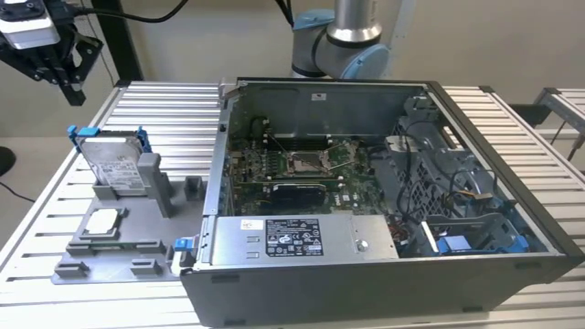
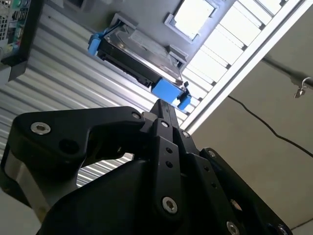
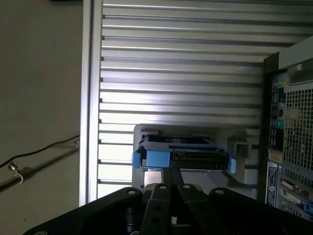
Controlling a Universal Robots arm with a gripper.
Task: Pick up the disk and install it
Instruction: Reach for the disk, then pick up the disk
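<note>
At the exterior view's upper left the gripper runs off the top and left edges, so its wrist is lost there. The arm is cut by the top edge at upper middle. The disk stands with its lower end sunk out of sight in the grey holder — its label is too small to read. In the first wrist view the gripper's black body covers part of that holder.
</note>
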